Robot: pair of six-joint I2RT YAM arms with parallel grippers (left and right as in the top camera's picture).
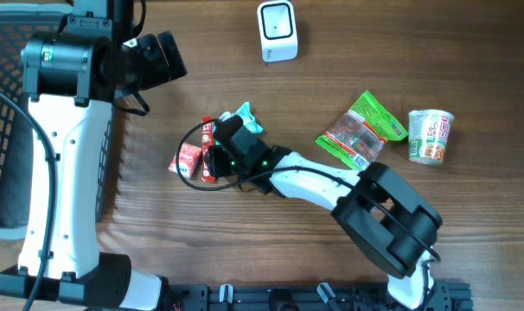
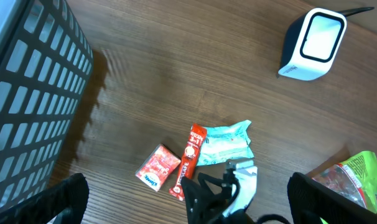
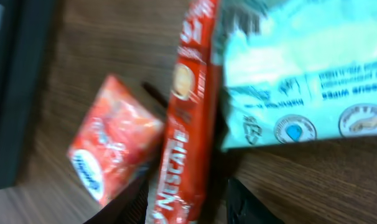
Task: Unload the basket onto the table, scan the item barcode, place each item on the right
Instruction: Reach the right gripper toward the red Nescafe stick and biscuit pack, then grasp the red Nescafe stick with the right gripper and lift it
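Observation:
The white barcode scanner (image 1: pixel 277 31) (image 2: pixel 313 43) stands at the table's far edge. A red Nescafe stick (image 1: pixel 208 149) (image 3: pixel 185 137) lies flat on the table between a red tissue packet (image 1: pixel 185 160) (image 3: pixel 111 146) and a teal wipes packet (image 1: pixel 247 118) (image 3: pixel 300 81). My right gripper (image 1: pixel 217 152) (image 3: pixel 188 208) is low over the stick's near end. Its jaws are partly open with one finger on each side of the stick, and a dark gap shows on the right side. My left gripper (image 1: pixel 156 59) (image 2: pixel 188 205) hangs wide open and holds nothing, high above these items.
A dark mesh basket (image 1: pixel 3 112) (image 2: pixel 27 93) stands at the left edge. A green snack bag (image 1: pixel 361 131) (image 2: pixel 356 180) and a cup of noodles (image 1: pixel 431 136) sit to the right. The right arm's cable loops beside the tissue packet.

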